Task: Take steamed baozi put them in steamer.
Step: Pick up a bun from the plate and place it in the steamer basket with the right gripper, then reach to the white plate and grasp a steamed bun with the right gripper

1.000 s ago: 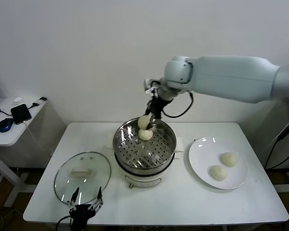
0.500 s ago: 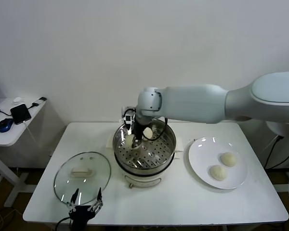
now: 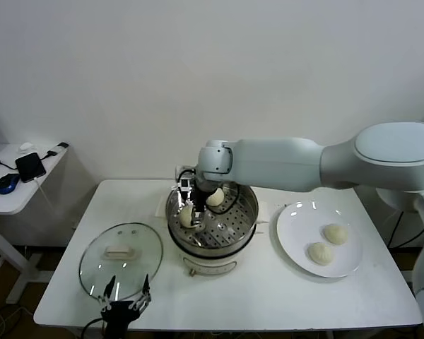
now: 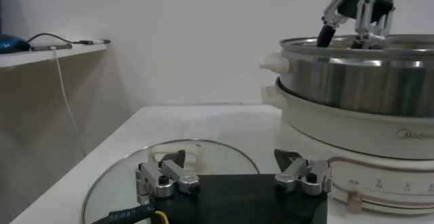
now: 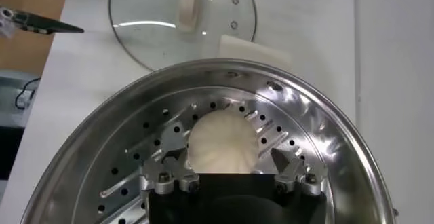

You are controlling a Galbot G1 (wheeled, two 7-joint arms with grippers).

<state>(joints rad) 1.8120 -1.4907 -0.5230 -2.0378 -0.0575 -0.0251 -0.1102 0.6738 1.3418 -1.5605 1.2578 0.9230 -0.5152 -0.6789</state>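
Observation:
The steamer (image 3: 248, 212) stands mid-table, its perforated tray showing in the right wrist view (image 5: 325, 144). My right gripper (image 3: 189, 212) is down inside its left part, open, with a baozi (image 5: 222, 142) resting on the tray between the fingers; a gap shows beside one finger. This baozi (image 3: 186, 216) lies left of another baozi (image 3: 215, 198) at the steamer's back. Two more baozi (image 3: 335, 234) (image 3: 321, 253) lie on the white plate (image 3: 297, 226) to the right. My left gripper (image 3: 125, 300) is open and parked at the front edge by the lid.
The round glass lid (image 3: 120, 254) lies flat left of the steamer, under my left gripper (image 4: 230, 164). The steamer's white base (image 4: 352, 127) stands close to the lid. A side table (image 3: 14, 194) with a phone and mouse stands far left.
My right gripper carried the baozi from the steamer's back rim to its left part, lowered it onto the tray, and now stands open around it.

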